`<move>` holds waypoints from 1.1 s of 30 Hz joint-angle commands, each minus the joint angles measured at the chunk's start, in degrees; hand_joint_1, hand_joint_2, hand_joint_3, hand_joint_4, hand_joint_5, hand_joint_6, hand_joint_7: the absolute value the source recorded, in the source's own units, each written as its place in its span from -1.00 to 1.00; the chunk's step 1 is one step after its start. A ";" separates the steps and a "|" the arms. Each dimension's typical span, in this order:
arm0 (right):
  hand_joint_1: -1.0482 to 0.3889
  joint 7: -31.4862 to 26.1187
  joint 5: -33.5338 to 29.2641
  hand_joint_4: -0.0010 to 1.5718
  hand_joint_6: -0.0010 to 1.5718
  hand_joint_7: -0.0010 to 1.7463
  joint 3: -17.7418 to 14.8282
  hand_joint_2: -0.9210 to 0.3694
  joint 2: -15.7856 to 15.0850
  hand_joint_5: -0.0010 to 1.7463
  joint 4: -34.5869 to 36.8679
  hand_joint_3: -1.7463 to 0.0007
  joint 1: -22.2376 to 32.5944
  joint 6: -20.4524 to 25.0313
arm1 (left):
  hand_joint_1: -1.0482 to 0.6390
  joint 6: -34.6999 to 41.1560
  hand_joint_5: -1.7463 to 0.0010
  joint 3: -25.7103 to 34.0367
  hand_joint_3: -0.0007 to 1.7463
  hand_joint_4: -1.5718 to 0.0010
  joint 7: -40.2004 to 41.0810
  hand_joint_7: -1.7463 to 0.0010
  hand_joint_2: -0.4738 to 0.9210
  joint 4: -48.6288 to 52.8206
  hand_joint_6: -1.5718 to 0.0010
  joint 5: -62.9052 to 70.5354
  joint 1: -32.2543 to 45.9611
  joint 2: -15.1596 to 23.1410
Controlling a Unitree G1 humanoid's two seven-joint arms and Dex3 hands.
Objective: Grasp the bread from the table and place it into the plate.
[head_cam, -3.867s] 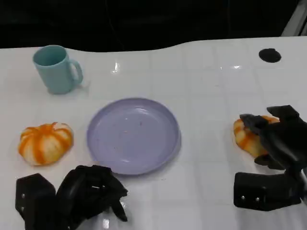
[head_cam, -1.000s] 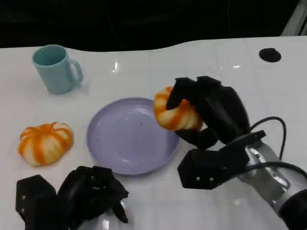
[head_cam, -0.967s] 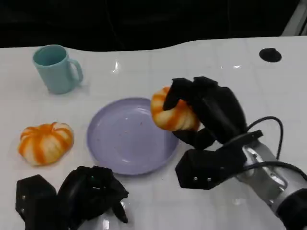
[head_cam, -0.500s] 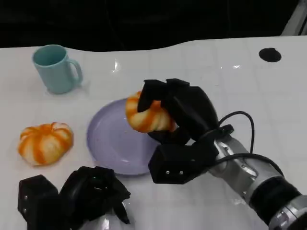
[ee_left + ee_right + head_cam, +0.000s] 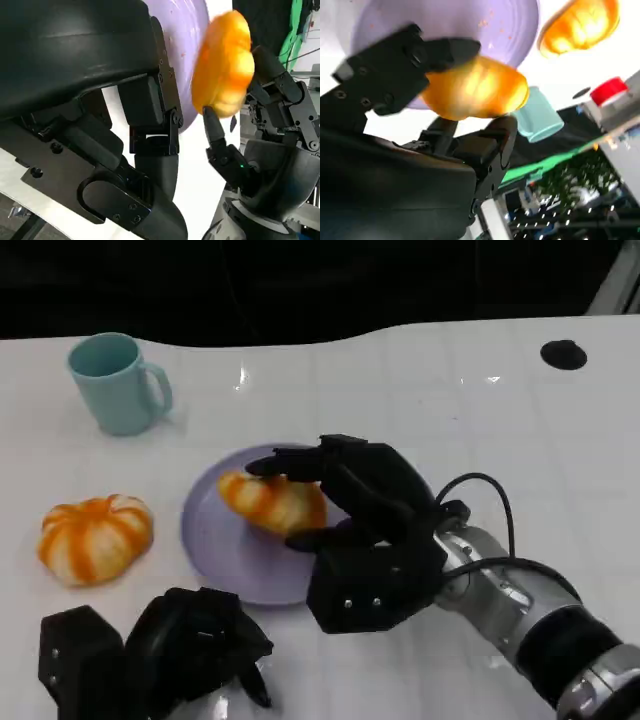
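Our right hand (image 5: pixel 350 515) grips the bread (image 5: pixel 272 502) over the plate (image 5: pixel 215 540) at frame center, long axis lying left-right; left hand (image 5: pixel 190 650) clenched, idle, lower left.

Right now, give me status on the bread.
Right robot hand holds bread over plate. Left robot hand curled, holding nothing. Second bread on table, clear of plate.

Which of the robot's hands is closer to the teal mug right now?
Left. The left hand sits at the table's near edge, below the teal mug. The right hand holds bread over the plate, farther across.
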 commanded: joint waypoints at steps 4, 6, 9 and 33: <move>-0.48 7.61 3.14 -1.00 -0.75 -1.00 -1.30 -1.00 -2.54 -0.65 -7.25 0.75 3.00 2.42 | -1.00 -0.15 0.04 0.22 -0.99 -1.00 0.28 0.39 0.79 0.20 -1.00 -0.01 0.48 0.59; -0.48 8.46 3.60 -1.00 -0.76 -1.00 -1.50 -1.00 -3.08 -0.66 -8.83 0.74 4.09 2.48 | -1.00 -0.36 0.04 0.17 -0.99 -1.00 0.37 0.39 0.80 0.41 -1.00 0.14 0.33 0.56; -0.50 9.47 3.61 -1.00 -0.75 -0.99 -1.62 -1.00 -4.21 -0.64 -11.55 0.74 5.81 2.47 | -1.00 -0.67 0.04 0.22 -0.99 -1.00 0.32 0.39 0.80 0.82 -1.00 0.17 0.11 0.55; -0.13 10.09 13.34 -0.60 -0.25 -0.74 -10.51 -1.00 -13.32 0.03 -30.81 0.81 25.41 -9.34 | -1.00 0.08 0.05 -0.10 -1.00 -1.00 1.01 0.37 0.80 -0.27 -1.00 0.41 0.47 0.57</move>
